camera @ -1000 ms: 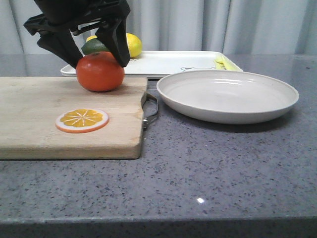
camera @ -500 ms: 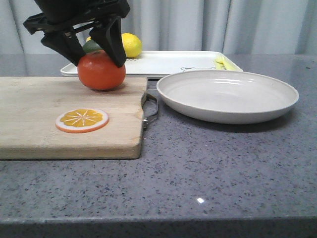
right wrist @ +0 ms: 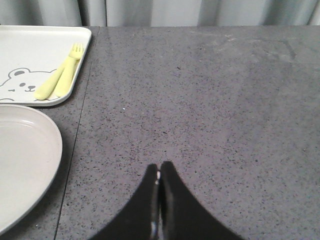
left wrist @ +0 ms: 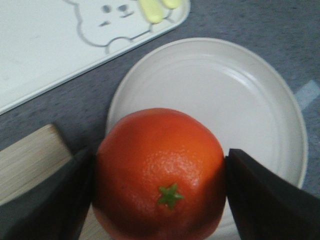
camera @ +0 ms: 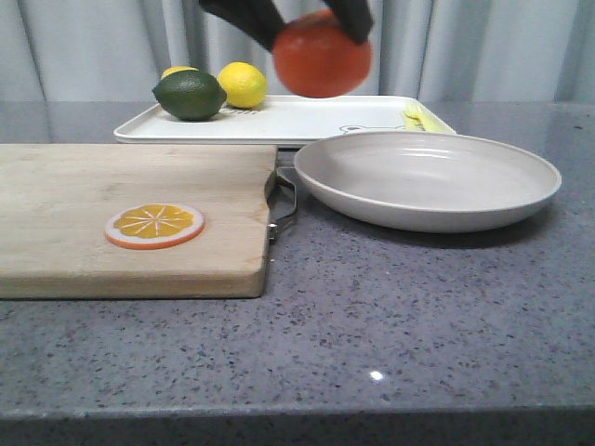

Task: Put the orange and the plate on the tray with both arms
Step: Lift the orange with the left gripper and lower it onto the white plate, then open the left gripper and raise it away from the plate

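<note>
Above the plate (camera: 428, 178): orange (camera: 322, 54) clamped in left gripper (left wrist: 159, 192). I'd carry farther over the plate, lower gently. Right gripper (right wrist: 159, 175) closed, empty.

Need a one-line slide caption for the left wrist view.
Left end effector grips the orange above the plate, with the bear-face tray beyond.

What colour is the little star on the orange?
Green. The small star-shaped stem cap on the orange shows best in the left wrist view.
</note>
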`<state>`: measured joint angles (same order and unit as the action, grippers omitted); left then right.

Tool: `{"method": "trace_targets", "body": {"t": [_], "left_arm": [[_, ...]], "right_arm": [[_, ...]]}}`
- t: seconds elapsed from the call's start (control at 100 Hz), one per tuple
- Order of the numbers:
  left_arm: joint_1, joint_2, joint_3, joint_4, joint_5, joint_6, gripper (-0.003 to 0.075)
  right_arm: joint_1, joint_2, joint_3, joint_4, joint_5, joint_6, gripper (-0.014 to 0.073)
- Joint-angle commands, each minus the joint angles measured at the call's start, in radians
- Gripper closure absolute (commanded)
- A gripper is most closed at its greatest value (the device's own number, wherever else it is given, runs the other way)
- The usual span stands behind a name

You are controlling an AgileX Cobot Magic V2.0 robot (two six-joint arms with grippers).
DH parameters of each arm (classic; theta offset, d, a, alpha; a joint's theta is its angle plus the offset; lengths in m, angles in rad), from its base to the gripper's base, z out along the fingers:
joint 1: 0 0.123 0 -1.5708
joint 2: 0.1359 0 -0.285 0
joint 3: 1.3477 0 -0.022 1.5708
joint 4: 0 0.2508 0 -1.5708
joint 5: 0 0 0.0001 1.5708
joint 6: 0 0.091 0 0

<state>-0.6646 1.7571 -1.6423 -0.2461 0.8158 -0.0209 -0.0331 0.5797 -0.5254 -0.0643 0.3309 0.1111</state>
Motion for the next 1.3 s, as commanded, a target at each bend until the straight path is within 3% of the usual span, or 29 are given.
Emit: {"method": "trace_targets", "body": {"t": [0.0, 0.23, 0.71, 0.78, 0.89, 0.98, 1.29], "left_arm": [[-0.05, 0.001, -0.085, -0.032, -0.043, 0.001, 0.044], [-0.112, 0.143, -0.23, -0.035, 0.023, -0.014, 0.044], [-0.111, 0.213, -0.242, -0.03, 0.029, -0.016, 0.0433], [-0.109, 0.213, -0.242, -0.026, 0.029, -0.016, 0.0393], [-0.109, 0.213, -0.242, -0.026, 0.029, -0.016, 0.0232], [-0.109, 0.213, -0.244, -0.026, 0.029, -0.016, 0.0162], [-0.109, 0.201, -0.291, -0.024, 0.069, -0.016, 0.0182]], "right_arm": [[-0.006, 0.009, -0.037, 0.009, -0.072, 0.001, 0.0659], [-0.006, 0.009, -0.037, 0.012, -0.046, 0.001, 0.0659], [-0.006, 0.009, -0.037, 0.03, -0.042, 0.001, 0.0659], [-0.006, 0.009, -0.037, 0.03, -0.041, 0.001, 0.0659], [-0.006, 0.009, -0.037, 0.032, -0.037, 0.001, 0.0659], [-0.006, 0.009, -0.037, 0.032, -0.03, 0.001, 0.0659], [-0.006, 0.009, -0.037, 0.032, -0.022, 0.001, 0.0659]]}}
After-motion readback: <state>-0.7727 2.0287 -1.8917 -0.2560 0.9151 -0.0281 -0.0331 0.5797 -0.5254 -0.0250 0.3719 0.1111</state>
